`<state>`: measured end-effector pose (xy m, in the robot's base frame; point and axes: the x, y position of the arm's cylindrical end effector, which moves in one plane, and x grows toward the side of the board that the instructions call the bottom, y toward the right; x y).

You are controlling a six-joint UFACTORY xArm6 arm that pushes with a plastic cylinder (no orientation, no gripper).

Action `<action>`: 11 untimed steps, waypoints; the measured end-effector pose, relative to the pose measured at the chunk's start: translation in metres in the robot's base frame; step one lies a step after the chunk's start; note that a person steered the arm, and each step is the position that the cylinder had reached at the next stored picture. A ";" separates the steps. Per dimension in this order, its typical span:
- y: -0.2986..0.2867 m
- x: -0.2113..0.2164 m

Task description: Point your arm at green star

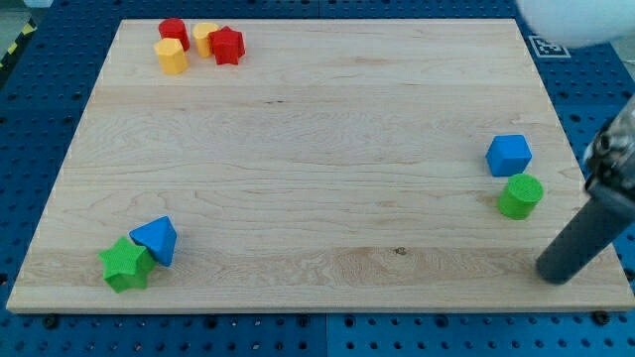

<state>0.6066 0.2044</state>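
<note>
The green star (126,264) lies near the board's bottom left corner, touching a blue triangular block (156,239) just to its upper right. My tip (556,275) is at the bottom right of the board, far to the right of the green star. It stands a little below and right of a green cylinder (520,195).
A blue cube (509,155) sits above the green cylinder at the right. At the top left is a cluster: a red cylinder (174,33), a yellow cylinder (172,56), a second yellow block (204,38) and a red star (226,46). The wooden board (317,149) rests on a blue pegboard.
</note>
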 end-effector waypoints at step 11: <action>-0.488 0.011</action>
<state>0.6171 -0.2838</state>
